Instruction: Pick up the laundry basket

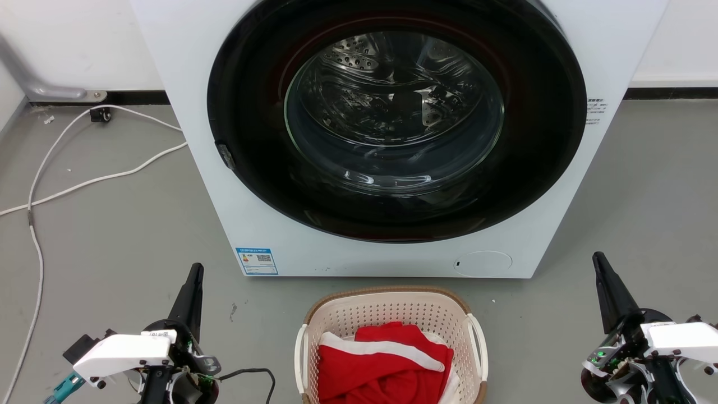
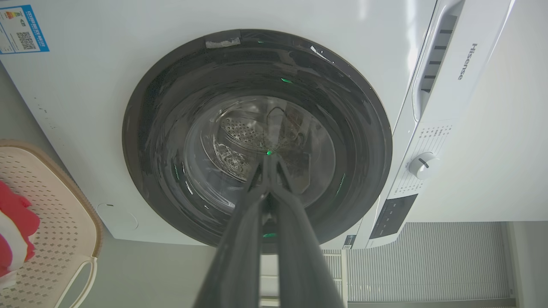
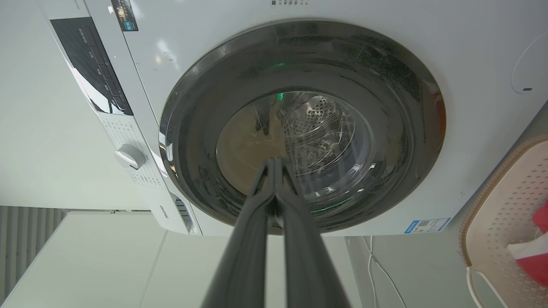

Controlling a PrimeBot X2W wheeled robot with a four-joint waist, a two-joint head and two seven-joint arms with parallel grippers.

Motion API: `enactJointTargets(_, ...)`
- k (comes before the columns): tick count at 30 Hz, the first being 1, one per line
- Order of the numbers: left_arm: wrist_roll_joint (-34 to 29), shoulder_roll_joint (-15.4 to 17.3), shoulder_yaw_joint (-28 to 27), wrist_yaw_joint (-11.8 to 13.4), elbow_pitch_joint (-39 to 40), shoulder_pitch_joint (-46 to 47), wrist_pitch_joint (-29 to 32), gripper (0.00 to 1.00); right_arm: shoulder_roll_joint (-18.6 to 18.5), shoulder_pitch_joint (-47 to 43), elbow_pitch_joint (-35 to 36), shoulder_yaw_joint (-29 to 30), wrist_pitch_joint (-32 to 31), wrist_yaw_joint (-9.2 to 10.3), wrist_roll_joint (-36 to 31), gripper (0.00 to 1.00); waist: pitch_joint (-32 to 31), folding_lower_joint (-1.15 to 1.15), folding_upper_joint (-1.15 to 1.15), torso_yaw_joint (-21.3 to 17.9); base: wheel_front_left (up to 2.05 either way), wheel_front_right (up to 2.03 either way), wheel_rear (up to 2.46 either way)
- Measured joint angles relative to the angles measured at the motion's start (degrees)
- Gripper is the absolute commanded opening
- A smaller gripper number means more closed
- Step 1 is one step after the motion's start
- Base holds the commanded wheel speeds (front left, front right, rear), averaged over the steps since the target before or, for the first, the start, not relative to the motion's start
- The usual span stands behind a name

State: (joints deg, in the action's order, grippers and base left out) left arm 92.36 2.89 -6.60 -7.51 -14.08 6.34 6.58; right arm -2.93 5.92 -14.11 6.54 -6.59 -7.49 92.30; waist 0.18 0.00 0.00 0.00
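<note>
Perforations cover the cream walls of the laundry basket (image 1: 387, 314), which stands on the grey floor (image 1: 112, 252) at the bottom centre of the head view, just in front of the washing machine (image 1: 280, 235) and below its round dark door (image 1: 392, 112). The basket's brown woven-look rim curves along its far side, a white handle (image 1: 479, 348) shows on each flank, and its near end is cut off by the frame edge. Inside lies a bunched red and white cloth (image 1: 381, 370). The basket sits between the two arms and well apart from both. The left end effector (image 1: 196, 272) rises at the lower left, its two long dark fingers pressed together with nothing between them; in the left wrist view the same end effector (image 2: 269, 160) points at the door glass, tips meeting, while the laundry basket (image 2: 51, 201) and the cloth (image 2: 13, 222) show at the left edge. The right end effector (image 1: 599, 261) rises at the lower right, likewise closed and empty; in the right wrist view it (image 3: 274, 164) points at the door, with the laundry basket (image 3: 513, 192) at the right edge. A blue label (image 1: 257, 261) marks the machine's lower front, and a white cable (image 1: 84, 182) trails across the floor to the left.
</note>
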Motion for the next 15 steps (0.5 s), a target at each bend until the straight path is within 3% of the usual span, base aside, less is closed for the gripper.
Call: enactJointTargets(15,0.0,0.0,0.0,0.0,0.0,0.0,0.0,0.0,0.0,0.0,0.0,0.0,-0.01,0.0,0.0,0.0,0.0,0.0,0.0,0.0,0.0,0.0,0.0)
